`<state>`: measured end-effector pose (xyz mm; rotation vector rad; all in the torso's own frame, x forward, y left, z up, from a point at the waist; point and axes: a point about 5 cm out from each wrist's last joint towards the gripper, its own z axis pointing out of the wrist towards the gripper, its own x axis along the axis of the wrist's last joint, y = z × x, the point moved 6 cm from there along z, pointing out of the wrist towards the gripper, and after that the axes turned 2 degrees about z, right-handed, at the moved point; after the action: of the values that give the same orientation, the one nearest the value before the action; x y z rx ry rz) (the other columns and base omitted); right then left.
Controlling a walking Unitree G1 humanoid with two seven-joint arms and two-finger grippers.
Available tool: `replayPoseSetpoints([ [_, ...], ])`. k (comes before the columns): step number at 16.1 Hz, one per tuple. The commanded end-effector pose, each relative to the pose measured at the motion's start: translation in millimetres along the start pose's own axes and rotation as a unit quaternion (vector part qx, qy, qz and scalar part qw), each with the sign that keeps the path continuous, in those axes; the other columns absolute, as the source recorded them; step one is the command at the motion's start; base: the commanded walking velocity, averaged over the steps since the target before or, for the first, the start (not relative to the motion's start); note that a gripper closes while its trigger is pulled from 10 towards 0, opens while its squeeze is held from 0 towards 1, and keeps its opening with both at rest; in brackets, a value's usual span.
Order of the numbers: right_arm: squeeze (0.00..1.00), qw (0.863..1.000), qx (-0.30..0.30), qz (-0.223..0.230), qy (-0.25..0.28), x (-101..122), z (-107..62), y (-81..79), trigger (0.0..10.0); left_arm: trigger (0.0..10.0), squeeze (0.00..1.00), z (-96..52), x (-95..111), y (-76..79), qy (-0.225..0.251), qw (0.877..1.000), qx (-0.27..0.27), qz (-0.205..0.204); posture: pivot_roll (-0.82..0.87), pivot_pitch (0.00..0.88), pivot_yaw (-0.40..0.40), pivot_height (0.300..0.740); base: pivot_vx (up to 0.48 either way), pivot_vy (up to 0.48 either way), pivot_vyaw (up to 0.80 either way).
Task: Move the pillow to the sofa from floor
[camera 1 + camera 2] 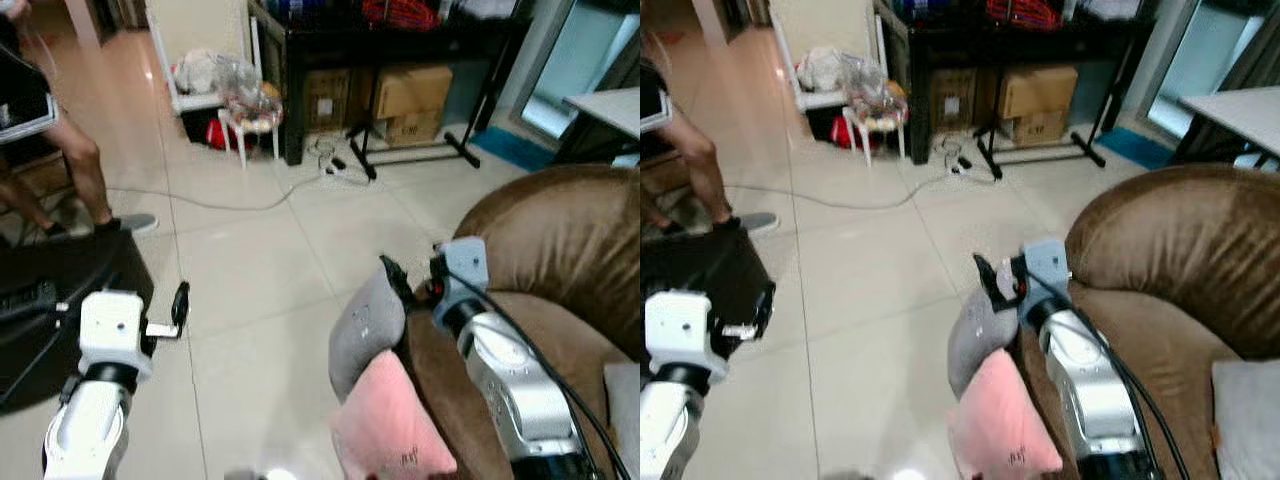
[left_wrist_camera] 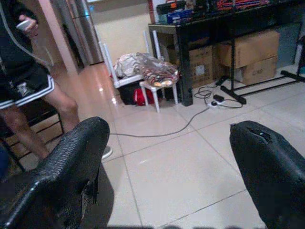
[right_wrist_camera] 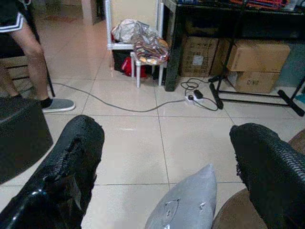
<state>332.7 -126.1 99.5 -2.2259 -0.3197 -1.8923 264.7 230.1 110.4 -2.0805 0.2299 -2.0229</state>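
Pillow, left eye view: grey pillow (image 1: pixel 366 330) stands on edge against the brown sofa (image 1: pixel 560 250) arm, a pink cushion (image 1: pixel 395 420) leaning just below it; the right gripper (image 1: pixel 412 284) hovers at its top edge, fingers spread.
Left arm, left eye view: left gripper (image 1: pixel 178 303) idles over bare floor (image 1: pixel 260 300), well apart from the pillow.
Left wrist view: fingers (image 2: pixel 71 157) wide apart, tiles and a cable (image 2: pixel 162 132) beyond.
Right wrist view: fingers (image 3: pixel 76 152) parted above the pillow's upper corner.
Handling: likely light, soft and floppy; pinching deep into that upper corner should hold better than the thin seam.
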Motion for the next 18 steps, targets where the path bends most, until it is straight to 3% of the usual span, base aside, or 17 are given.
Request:
replayPoseSetpoints([
  [1,1.0,1.0,-0.001,0.005,-0.005,-2.3,1.5,2.9,10.0,10.0,0.0,-1.6,1.9,1.4,0.003,1.0,0.003,0.003,0.01,0.0,-0.019,0.63,0.0,0.0,0.0],
  [9,1.0,1.0,0.007,-0.012,-0.021,-7.4,4.9,-1.0,10.0,10.0,0.0,-2.8,3.1,1.1,0.004,1.0,0.009,0.005,0.03,0.0,-0.053,0.55,0.0,0.0,0.0],
  [14,1.0,0.999,0.001,-0.023,-0.024,-8.8,6.9,0.7,10.0,10.0,0.0,-4.1,3.6,0.3,0.005,1.0,0.014,-0.004,0.03,0.0,-0.062,0.55,0.0,0.0,0.0],
  [15,0.0,0.999,-0.005,-0.026,-0.03,-10.6,7.3,2.8,10.0,10.0,0.0,-4.7,3.4,-0.3,0.005,1.0,0.015,-0.012,0.03,0.0,-0.064,0.55,0.0,0.0,0.0],
  [18,0.0,0.999,-0.02,-0.028,-0.038,-13.9,7.1,7.0,10.0,10.0,0.0,-6.5,2.6,-3.8,0.004,1.0,0.023,-0.016,0.03,0.0,-0.067,0.55,0.0,0.0,0.0],
])
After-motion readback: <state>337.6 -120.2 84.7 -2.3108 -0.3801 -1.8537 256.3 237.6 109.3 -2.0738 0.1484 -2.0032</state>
